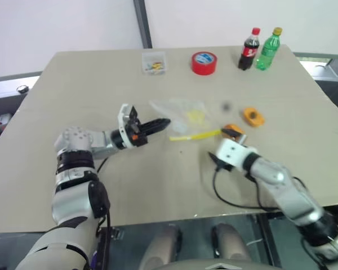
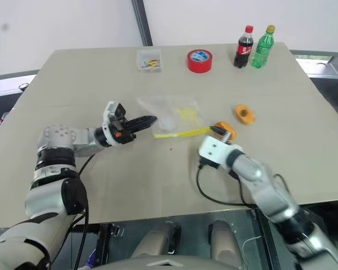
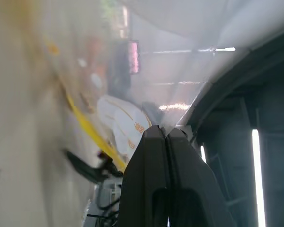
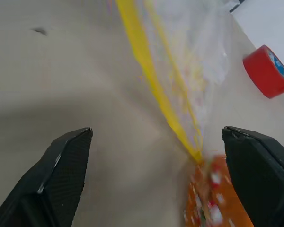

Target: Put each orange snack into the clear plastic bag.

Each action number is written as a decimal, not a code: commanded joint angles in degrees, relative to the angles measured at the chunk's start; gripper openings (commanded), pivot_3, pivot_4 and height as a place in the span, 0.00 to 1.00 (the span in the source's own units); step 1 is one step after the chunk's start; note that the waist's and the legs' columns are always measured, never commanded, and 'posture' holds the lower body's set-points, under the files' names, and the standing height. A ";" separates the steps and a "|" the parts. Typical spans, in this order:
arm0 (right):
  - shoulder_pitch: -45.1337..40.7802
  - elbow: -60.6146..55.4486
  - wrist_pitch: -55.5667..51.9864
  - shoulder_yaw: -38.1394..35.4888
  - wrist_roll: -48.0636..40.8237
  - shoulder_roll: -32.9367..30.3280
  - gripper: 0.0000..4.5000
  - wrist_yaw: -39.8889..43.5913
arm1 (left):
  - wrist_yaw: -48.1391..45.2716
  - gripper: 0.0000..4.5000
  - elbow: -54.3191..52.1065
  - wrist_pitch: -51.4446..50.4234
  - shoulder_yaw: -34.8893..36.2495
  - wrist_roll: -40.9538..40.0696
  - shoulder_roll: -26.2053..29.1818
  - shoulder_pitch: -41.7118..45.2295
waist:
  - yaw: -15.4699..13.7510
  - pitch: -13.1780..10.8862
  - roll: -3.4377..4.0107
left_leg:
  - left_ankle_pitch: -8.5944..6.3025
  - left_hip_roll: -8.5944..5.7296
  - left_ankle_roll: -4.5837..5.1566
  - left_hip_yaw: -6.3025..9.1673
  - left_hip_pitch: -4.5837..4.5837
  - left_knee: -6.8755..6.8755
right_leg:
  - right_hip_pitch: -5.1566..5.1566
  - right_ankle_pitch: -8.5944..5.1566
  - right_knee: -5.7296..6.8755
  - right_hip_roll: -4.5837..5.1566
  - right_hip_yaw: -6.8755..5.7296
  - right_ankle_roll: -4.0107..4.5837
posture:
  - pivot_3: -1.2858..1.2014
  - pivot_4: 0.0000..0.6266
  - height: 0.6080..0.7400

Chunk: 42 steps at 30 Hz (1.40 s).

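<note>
Clear bag [image 2: 174,118] pinched at one edge by shut left gripper [image 2: 148,120], likely to hold its mouth up off the desk [image 2: 158,180]. Right gripper [image 4: 156,179] wide open, empty, nosing at near snack [image 2: 226,130] by the yellow seal [image 2: 180,133]; second snack [image 2: 244,114] just beyond on the desk.

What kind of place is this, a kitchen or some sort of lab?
Most likely a test lab: a plain table set out with unrelated props, a red tape roll, two drink bottles and a clear plastic bag, against bare white walls.

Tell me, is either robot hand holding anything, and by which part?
The left gripper is shut on the clear plastic bag, pinching its left edge. The right gripper is open and holds nothing.
</note>
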<state>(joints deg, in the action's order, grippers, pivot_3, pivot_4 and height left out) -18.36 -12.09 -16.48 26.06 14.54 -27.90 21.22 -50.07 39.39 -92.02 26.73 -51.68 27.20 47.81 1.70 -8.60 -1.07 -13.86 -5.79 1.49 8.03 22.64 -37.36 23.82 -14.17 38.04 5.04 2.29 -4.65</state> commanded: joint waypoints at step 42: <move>-48.05 61.03 17.39 -8.69 0.90 13.94 0.00 7.95 | 26.39 0.59 -76.02 53.76 -31.96 32.79 13.57 -28.54 | 0.87 -0.20 0.29 | 0.00 0.12 0.01 -0.44 0.08 0.54 | 0.35 0.12 -0.25 -0.12 0.37 0.20 | 0.52 0.24 1.00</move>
<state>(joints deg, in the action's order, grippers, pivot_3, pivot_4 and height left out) -63.95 50.07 0.34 18.01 15.46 -14.11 28.94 -26.20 -34.73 -37.70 -4.70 -21.92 41.04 18.19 2.57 -8.80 -0.78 -13.86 -5.66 1.49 7.59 22.73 -36.82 24.20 -14.05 37.82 4.92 2.66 -4.45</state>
